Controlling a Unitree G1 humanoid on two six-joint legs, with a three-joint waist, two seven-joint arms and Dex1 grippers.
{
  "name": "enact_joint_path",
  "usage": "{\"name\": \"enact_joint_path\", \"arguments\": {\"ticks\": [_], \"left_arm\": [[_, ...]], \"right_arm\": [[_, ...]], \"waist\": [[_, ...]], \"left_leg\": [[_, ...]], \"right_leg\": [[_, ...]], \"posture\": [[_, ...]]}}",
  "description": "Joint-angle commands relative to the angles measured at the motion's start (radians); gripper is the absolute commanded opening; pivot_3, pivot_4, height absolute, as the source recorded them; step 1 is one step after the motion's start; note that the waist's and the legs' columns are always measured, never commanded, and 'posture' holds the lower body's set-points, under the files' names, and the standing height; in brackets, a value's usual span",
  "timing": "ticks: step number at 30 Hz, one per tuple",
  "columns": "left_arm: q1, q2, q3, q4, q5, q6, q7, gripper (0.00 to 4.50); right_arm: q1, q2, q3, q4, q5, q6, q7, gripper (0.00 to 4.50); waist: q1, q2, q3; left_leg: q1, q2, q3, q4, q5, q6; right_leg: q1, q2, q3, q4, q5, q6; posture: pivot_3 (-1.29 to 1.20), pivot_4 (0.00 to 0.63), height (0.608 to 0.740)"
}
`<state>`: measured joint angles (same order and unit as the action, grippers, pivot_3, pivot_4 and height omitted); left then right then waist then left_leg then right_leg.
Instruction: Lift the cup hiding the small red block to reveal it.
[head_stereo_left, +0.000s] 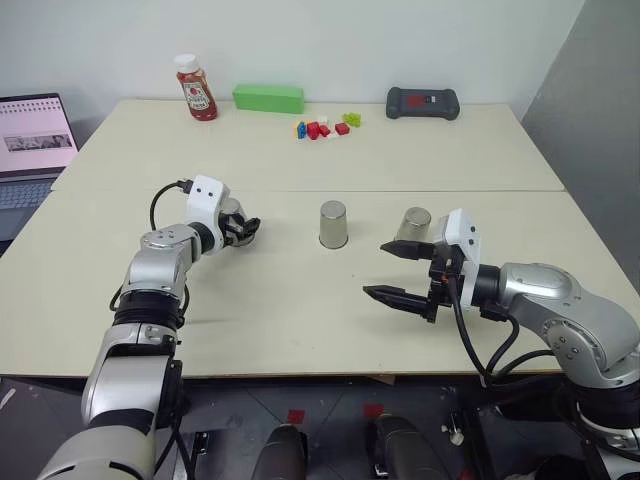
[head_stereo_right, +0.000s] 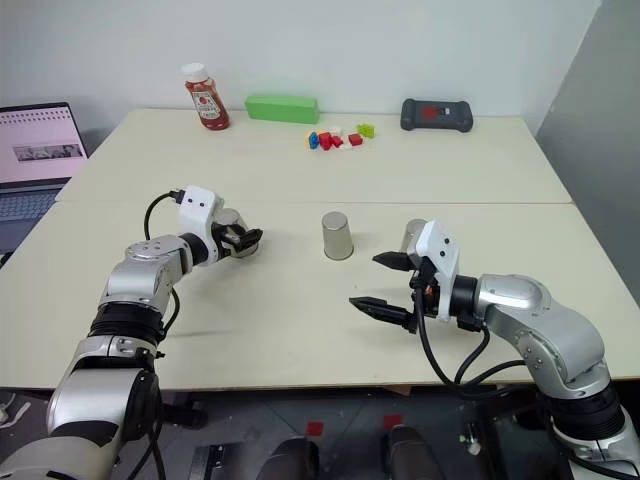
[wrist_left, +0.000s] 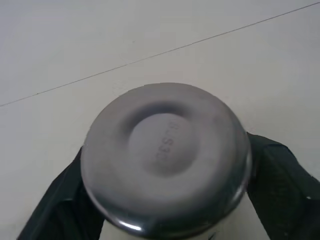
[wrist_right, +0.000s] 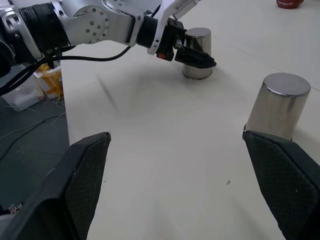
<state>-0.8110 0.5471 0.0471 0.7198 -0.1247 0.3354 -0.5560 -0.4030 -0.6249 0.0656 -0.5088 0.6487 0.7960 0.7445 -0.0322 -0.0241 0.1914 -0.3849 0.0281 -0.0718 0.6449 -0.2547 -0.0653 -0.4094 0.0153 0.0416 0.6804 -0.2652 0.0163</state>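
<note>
The cup (head_stereo_left: 232, 214): upside down on the table (head_stereo_left: 300, 320), base up, the leftmost of three in a row, well apart from the middle cup (head_stereo_left: 333, 224) and the right-hand cup (head_stereo_left: 413, 224). Sits right between the fingers (wrist_left: 285, 175) of the left gripper (head_stereo_left: 245, 228), one finger on each side of the wall, pinching it by the look of the wrist view. Long axis upright, and the gripper comes at it nearly level from the robot's side, so the fingers cross that axis partway up the wall rather than at the rim. Calls, in judgement, for a straight pull upward along that axis; any tilt risks dragging the rim over whatever lies beneath. No telling from outside whether this one hides the small red block.

Right gripper (head_stereo_left: 400, 270): fingers spread wide, holding nothing, hovering over the table just in front of the right-hand cup and pointing towards the middle one. Far from the leftmost cup; plainly the left arm's job.
</note>
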Motion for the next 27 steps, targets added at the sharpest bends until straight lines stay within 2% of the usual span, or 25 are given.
{"name": "enact_joint_path", "arguments": {"ticks": [1,3,9,16,21,27], "left_arm": [[-0.034,0.000,0.004,0.017,0.020,-0.042,0.002,2.98],[-0.041,-0.006,0.012,0.030,0.018,-0.056,0.001,2.78],[-0.048,-0.005,0.058,-0.069,-0.031,-0.061,-0.020,2.75],[-0.032,0.083,0.131,-0.186,-0.034,0.002,0.037,2.75],[0.005,0.126,0.160,-0.156,-0.016,0.014,0.097,2.75],[0.035,0.107,0.181,-0.054,-0.020,-0.030,0.135,2.75]], "right_arm": [[-0.009,-0.001,-0.002,-0.024,0.003,-0.015,0.009,4.50],[-0.009,-0.001,-0.001,-0.023,0.001,-0.017,0.009,4.50],[-0.008,-0.004,-0.001,-0.021,-0.003,-0.023,0.012,4.50],[-0.012,0.001,0.004,-0.011,-0.015,-0.037,0.012,4.50],[-0.021,0.005,0.010,0.003,-0.022,-0.048,0.019,4.50],[-0.034,0.011,0.015,0.015,-0.031,-0.051,0.034,4.50]], "waist": [[0.001,0.000,0.000],[0.000,0.000,0.000],[0.000,0.000,0.000],[-0.006,0.000,0.000],[-0.001,0.000,0.000],[0.000,0.000,0.000]], "left_leg": [[0.000,0.000,0.000,0.000,0.000,0.000],[0.000,0.000,0.000,0.000,0.000,0.000],[0.000,0.000,0.000,0.000,0.000,0.000],[0.000,0.001,-0.001,0.000,0.000,0.000],[0.000,0.000,-0.001,0.000,0.000,0.000],[0.000,0.000,-0.001,0.000,0.000,0.000]], "right_leg": [[0.000,0.000,0.000,0.000,0.000,0.000],[0.000,0.000,0.000,0.000,0.000,0.000],[0.000,0.000,0.000,0.000,0.000,0.000],[0.000,0.000,0.000,0.000,0.000,0.000],[0.000,0.000,0.000,0.000,0.000,0.000],[0.000,0.000,-0.001,0.000,0.000,0.000]], "posture": [[0.00,0.150,0.740],[0.00,0.150,0.740],[0.00,0.150,0.740],[0.00,0.150,0.740],[0.00,0.150,0.740],[0.00,0.150,0.740]]}}
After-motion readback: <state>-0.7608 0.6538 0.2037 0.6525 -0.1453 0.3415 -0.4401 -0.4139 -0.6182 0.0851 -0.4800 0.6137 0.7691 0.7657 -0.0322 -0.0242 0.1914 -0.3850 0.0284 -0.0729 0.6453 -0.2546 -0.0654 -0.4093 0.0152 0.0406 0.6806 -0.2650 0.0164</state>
